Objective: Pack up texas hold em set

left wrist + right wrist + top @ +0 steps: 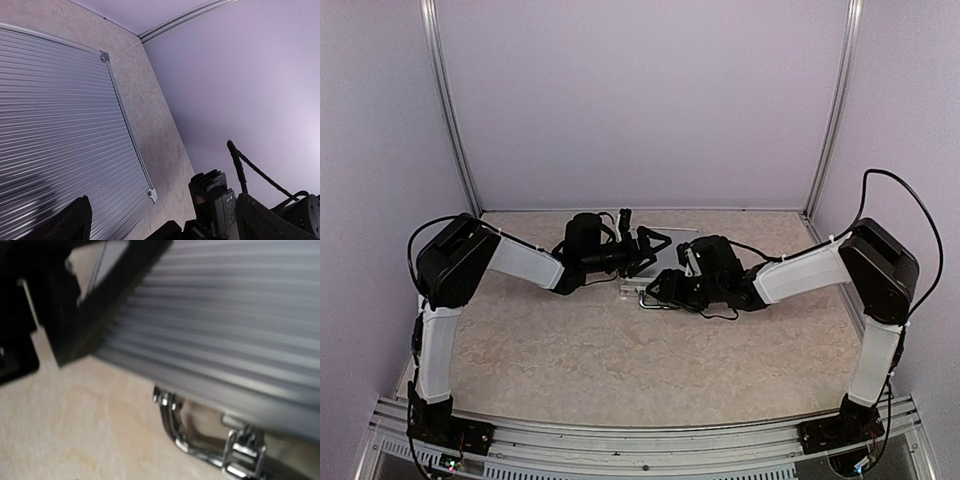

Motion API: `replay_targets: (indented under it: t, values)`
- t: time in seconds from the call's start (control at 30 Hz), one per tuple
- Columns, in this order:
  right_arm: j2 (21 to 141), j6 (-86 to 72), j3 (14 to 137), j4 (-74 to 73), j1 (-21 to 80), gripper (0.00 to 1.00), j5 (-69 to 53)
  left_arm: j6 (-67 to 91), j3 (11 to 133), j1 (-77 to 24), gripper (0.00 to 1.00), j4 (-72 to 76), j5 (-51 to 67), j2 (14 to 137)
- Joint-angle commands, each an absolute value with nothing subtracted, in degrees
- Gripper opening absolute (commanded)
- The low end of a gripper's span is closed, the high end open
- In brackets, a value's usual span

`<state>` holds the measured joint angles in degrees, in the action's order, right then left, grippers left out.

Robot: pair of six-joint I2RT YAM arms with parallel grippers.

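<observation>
Beneath the left claw (653, 245) lies the closed silver briefcase (60, 125).

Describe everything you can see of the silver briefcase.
The silver briefcase looks like ribbed aluminium with smooth edge trim and riveted corner pieces. It lies flat on the table, lid down, apparently closed, its chrome handle facing the arms. The left gripper and right gripper hang over it, hiding much; contact cannot be told.
</observation>
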<state>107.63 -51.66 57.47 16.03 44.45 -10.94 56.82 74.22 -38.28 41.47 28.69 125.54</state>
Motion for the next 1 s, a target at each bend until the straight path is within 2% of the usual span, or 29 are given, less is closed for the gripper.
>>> replay_targets:
  t: [0.0,0.97]
  values:
    - [108.3,-49.7,62.0,9.9,44.7,0.69,-6.5,56.9,71.5,-39.6,0.99,35.0,28.9,128.5]
    - [115.3,-50.2,67.2,4.7,44.9,0.70,-7.7,57.1,70.3,-39.6,0.99,35.7,29.1,127.9]
